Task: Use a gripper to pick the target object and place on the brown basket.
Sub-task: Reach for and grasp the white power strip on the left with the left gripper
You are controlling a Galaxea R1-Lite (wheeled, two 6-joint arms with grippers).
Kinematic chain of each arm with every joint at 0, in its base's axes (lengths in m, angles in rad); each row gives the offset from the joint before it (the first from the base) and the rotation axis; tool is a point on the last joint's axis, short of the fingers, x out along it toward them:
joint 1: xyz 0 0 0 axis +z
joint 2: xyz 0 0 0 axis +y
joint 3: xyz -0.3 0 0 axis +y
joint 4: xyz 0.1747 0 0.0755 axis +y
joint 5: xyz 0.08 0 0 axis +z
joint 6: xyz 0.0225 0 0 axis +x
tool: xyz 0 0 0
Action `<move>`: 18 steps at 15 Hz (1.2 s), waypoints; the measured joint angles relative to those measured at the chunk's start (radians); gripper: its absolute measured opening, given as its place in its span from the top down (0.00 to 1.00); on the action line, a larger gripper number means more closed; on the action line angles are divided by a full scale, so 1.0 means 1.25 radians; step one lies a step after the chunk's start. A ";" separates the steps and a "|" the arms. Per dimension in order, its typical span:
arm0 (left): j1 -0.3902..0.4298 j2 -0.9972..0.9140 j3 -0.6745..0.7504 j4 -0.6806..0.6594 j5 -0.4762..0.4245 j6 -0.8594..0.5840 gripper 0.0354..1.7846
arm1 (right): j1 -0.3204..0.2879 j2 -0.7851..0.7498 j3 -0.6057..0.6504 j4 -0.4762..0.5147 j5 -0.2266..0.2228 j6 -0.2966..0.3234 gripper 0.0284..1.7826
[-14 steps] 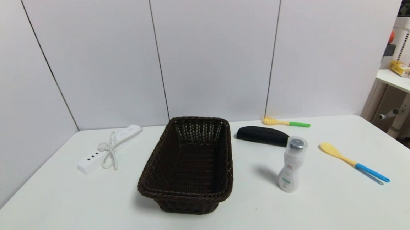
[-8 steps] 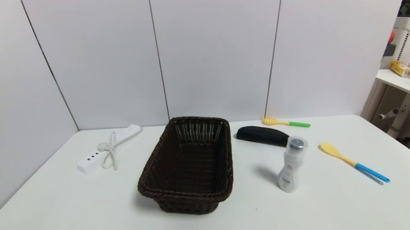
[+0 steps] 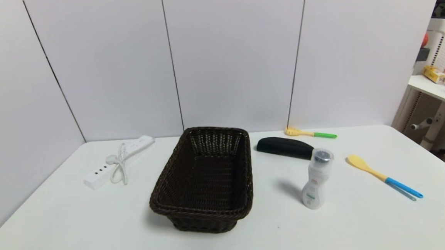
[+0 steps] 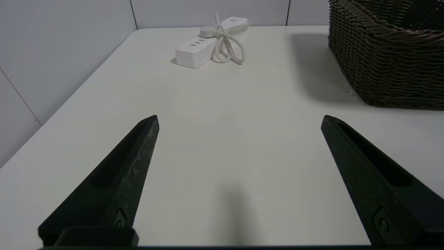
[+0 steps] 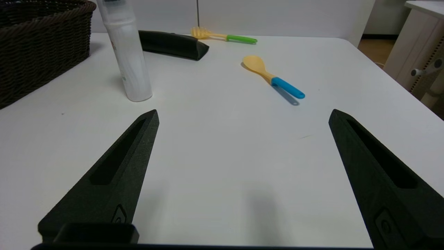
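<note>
The long white rectangular power strip [image 4: 211,48] was seen lying well ahead of the spread-fingered left gripper [image 4: 239,119], bare white table [image 4: 225,139] between, the dark brown woven wicker basket [image 4: 388,59] alongside, while the right gripper [image 5: 242,114], likewise spread, faced a small white bottle [image 5: 126,52].

Bright, even light falls from above. The bottle [image 3: 315,179] casts a soft shadow toward ten o'clock. Everything looks sharp.

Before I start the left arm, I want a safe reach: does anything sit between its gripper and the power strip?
Nothing visible does. Bare table lies between the open left gripper and the power strip; the brown basket stands off to one side.
</note>
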 joint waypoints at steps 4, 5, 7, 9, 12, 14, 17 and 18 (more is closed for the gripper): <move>0.005 0.160 -0.095 0.003 0.000 -0.001 0.06 | 0.000 0.000 0.000 0.000 0.000 0.000 0.05; 0.005 0.242 -0.157 0.008 -0.001 0.004 0.06 | 0.000 0.000 0.000 0.000 0.000 0.000 0.05; 0.000 0.445 -0.348 0.041 -0.002 0.020 0.06 | 0.000 0.000 0.000 0.001 0.000 0.000 0.05; -0.003 0.658 -0.591 0.102 -0.003 0.044 0.06 | 0.000 0.000 0.000 0.000 0.000 0.000 0.05; -0.010 0.985 -0.931 0.225 -0.004 0.085 0.06 | 0.000 0.000 0.000 0.000 -0.001 0.000 0.05; -0.015 1.186 -1.118 0.304 -0.004 0.121 0.06 | 0.000 0.000 0.000 0.000 -0.001 0.000 0.05; -0.016 1.429 -1.292 0.376 -0.004 0.173 0.06 | 0.000 0.000 0.000 0.000 0.000 0.000 0.05; -0.013 1.493 -1.326 0.387 -0.004 0.184 0.06 | 0.000 0.000 0.000 0.000 0.000 0.000 0.05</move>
